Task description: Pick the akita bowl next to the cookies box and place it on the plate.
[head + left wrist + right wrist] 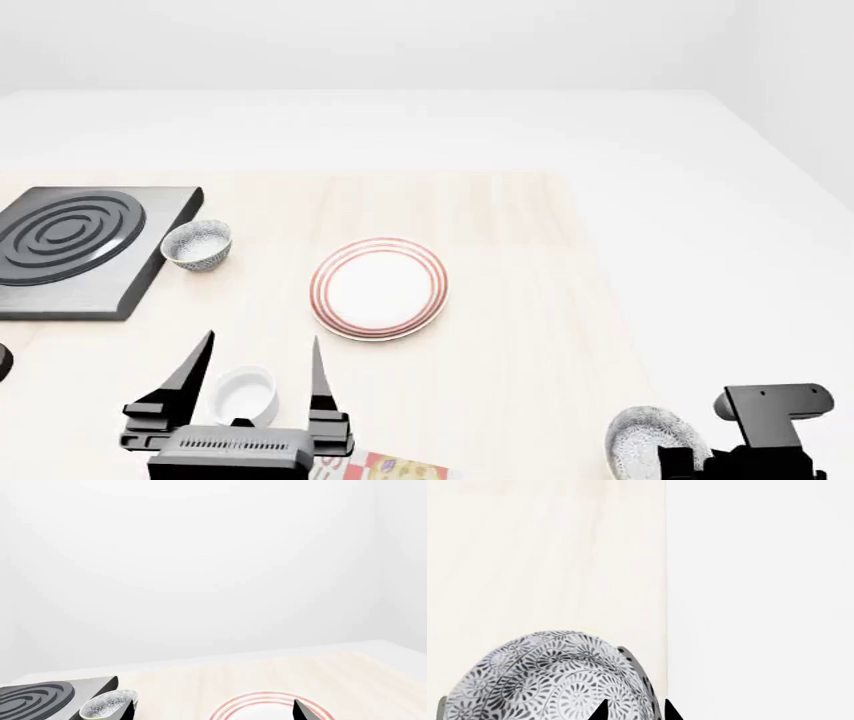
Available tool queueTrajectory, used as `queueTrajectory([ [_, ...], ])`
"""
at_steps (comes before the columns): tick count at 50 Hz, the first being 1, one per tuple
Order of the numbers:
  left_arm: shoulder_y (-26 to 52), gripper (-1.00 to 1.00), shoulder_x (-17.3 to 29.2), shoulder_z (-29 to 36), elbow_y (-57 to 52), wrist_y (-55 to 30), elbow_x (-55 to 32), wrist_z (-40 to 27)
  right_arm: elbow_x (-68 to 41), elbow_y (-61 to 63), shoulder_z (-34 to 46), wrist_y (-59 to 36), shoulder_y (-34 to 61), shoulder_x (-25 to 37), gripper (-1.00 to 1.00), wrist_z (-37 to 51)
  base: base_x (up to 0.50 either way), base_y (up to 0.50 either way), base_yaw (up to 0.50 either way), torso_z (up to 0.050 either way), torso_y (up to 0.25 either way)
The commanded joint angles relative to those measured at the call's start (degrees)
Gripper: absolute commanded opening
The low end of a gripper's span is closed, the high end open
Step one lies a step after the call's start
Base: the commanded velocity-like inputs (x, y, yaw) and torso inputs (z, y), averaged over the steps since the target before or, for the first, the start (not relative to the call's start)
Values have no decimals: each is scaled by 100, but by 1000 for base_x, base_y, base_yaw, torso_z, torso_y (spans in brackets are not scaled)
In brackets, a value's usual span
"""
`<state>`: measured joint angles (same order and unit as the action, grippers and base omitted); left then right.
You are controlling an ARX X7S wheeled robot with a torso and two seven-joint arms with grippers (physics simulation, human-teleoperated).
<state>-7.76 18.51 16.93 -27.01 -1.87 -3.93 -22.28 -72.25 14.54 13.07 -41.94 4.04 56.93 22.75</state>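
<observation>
The akita bowl (651,440) sits at the near right corner of the desk (507,260), a little way right of the cookies box (387,467), whose corner peeks out at the bottom of the head view. The right hand (635,711) has its fingertips straddling the bowl's rim, one inside and one outside, narrow gap, but I can't tell if it's actually clamped yet. I'd make sure the pinch is firm before lifting, then carry it straight up and over to the plate (380,287). The left hand (256,385) hangs wide open over the plain white bowl (246,393), so mind that arm when swinging across.
</observation>
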Motion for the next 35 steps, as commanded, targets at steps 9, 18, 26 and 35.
queueTrajectory([
  [9, 21, 100, 21, 30, 29, 14, -10, -28, -139, 288, -53, -58, -107, 85, -100, 139, 0, 0, 0, 0, 0],
  [18, 18, 100, 39, 36, 30, 26, -31, -40, -803, 818, -378, -232, 33, 396, -100, 445, 0, 0, 0, 0, 0],
  [26, 7, 100, 56, 31, 31, 55, -51, -56, -1458, 1045, -431, -577, 799, 456, -100, 802, 0, 0, 0, 0, 0],
  [35, 27, 100, 64, 43, 46, 48, -70, -67, -1764, 650, 9, -1154, 2391, -44, -100, 1184, 0, 0, 0, 0, 0],
])
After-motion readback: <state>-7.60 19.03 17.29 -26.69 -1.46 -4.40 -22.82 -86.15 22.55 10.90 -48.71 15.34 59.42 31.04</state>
